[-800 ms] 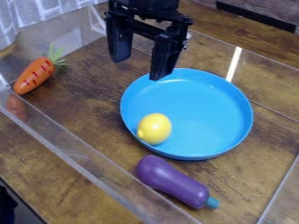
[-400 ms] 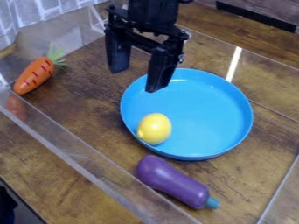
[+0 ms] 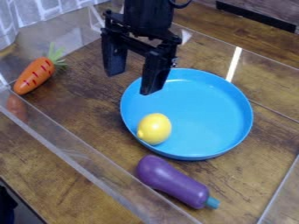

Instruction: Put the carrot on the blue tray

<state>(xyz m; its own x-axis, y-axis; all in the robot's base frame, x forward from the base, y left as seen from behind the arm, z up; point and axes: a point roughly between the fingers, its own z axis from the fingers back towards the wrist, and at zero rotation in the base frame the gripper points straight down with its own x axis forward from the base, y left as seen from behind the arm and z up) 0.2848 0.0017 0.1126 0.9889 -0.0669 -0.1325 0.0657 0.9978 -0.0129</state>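
Your gripper (image 3: 135, 70) jaws are wide apart, nothing held. Blue tray (image 3: 208, 107) has the yellow lemon (image 3: 155, 129) in it. Carrot (image 3: 35, 76) lies on the table (image 3: 86, 98), well apart from the tray.

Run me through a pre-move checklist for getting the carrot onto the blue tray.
1. Pincer open: ok, its jaws are wide apart.
2. Pincer lined up with the carrot: not ok, it is by the tray's edge.
3. Carrot on the blue tray: not ok, it lies away from it.
4. Bare room on the tray beside the lemon: ok.
5. Pincer's height above the table: cannot tell.
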